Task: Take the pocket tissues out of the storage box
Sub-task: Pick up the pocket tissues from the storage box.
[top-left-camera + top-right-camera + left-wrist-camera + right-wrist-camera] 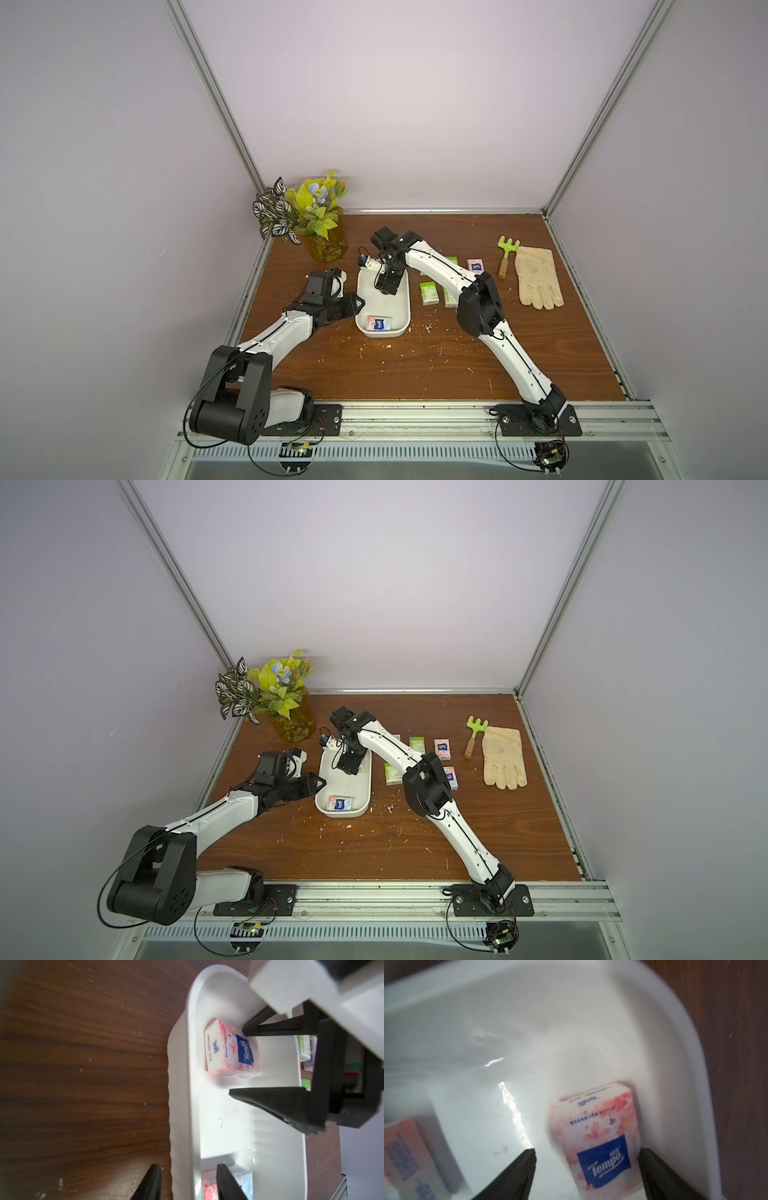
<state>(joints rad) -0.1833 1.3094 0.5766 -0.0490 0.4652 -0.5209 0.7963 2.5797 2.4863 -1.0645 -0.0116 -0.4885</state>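
Observation:
The white storage box (390, 309) (351, 789) stands left of the table's middle. My right gripper (587, 1151) (384, 286) reaches into its far end, open, with its fingers either side of a pink pocket-tissue packet (600, 1136) (230, 1051) lying flat by the wall. A pink and pale-blue packet (379, 323) (241, 1176) lies at the near end. My left gripper (188, 1165) (355, 305) is open and straddles the box's left wall (182, 1105), one finger outside and one inside, with a gap on each side.
Several green and pink packets (428, 293) (442, 748) lie on the wooden table right of the box, partly under the right arm. An amber vase of plants (326, 245) stands at the back left. A green hand rake (507, 253) and a cream glove (538, 276) lie at the right.

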